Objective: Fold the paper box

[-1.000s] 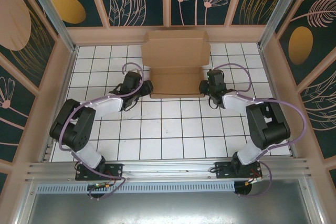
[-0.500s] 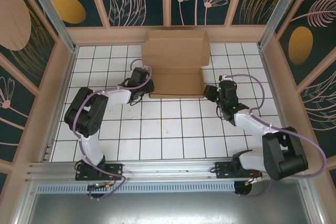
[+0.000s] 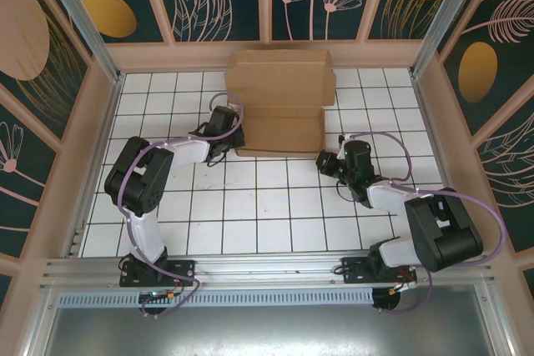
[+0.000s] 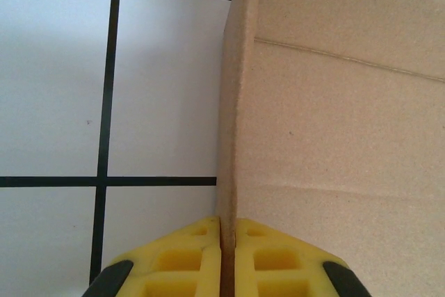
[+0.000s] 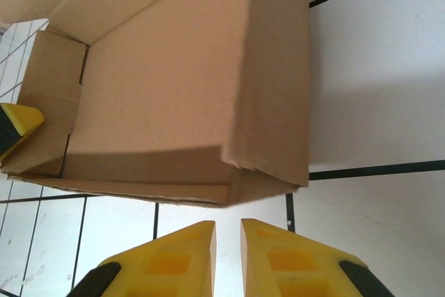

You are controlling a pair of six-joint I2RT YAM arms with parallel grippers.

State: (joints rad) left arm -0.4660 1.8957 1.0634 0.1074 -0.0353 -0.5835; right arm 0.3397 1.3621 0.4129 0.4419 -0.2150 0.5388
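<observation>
Left wrist view has our left gripper (image 4: 227, 231) clamped on the left side wall of the paper box (image 4: 334, 137). The box sits at the middle of the table's (image 3: 250, 206) far edge, lid flap up at the back. Our right gripper (image 5: 228, 234) is pinched nearly closed on nothing, just off the near right corner. Our worry: with one wall held, a push from the right could skid or twist the box, or that thin wall creases or slips out.
</observation>
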